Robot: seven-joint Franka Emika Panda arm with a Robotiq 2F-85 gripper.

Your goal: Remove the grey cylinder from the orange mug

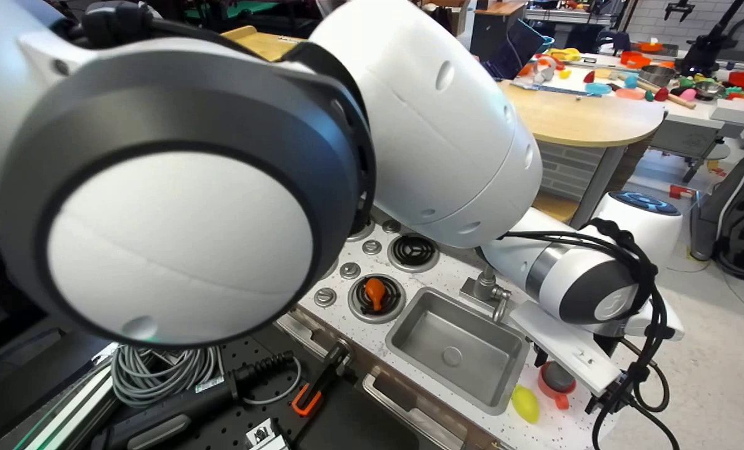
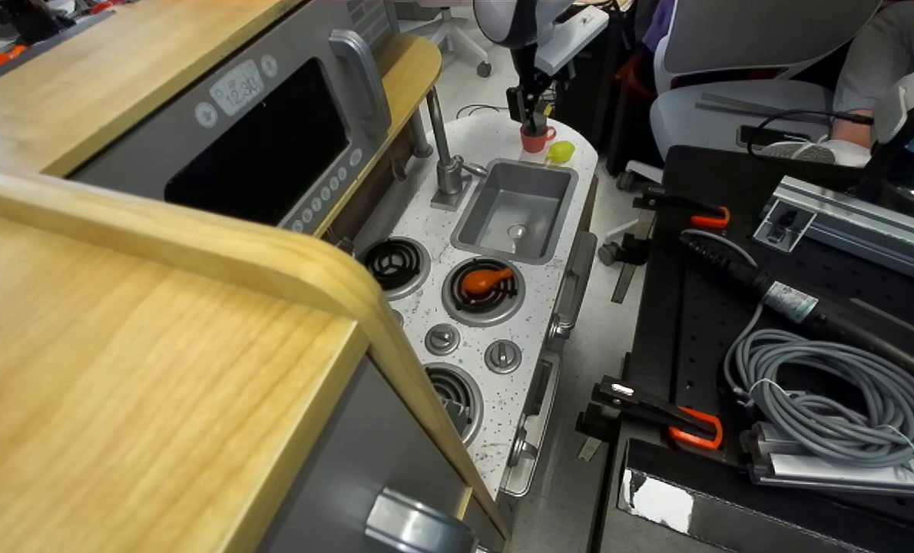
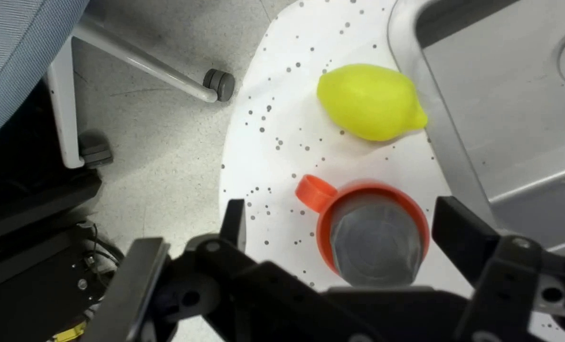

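Grey cylinder (image 3: 377, 244) on end in the orange mug (image 2: 534, 141), my jaws wide

The orange mug stands on the white speckled desk (image 3: 282, 171) just beside the sink (image 3: 446, 140), at the end away from the black burner rings (image 2: 394, 266). The grey cylinder is inside the mug, so it too sits just off the sink's edge. Its long axis stands upright, like the mug's own, with the round top facing up at me in the wrist view. The mug's handle (image 3: 315, 192) slants away from the sink, and the lemon (image 3: 370, 102) lies just beside the sink with its tip toward it.

I hold my jaws wide apart above the mug; in the wrist view their fingers (image 3: 467, 237) flank it with a gap at each side, the one nearer the sink overlapping the sink's rim.

The mug's wall hides the cylinder's lower part, and the wrist view cuts the sink off at the top and right. In an exterior view the white bar (image 1: 566, 347) on my wrist covers most of my jaws. In an exterior view the cylinder shows dark against my dark fingers, so how low they reach beside it I cannot tell for sure.
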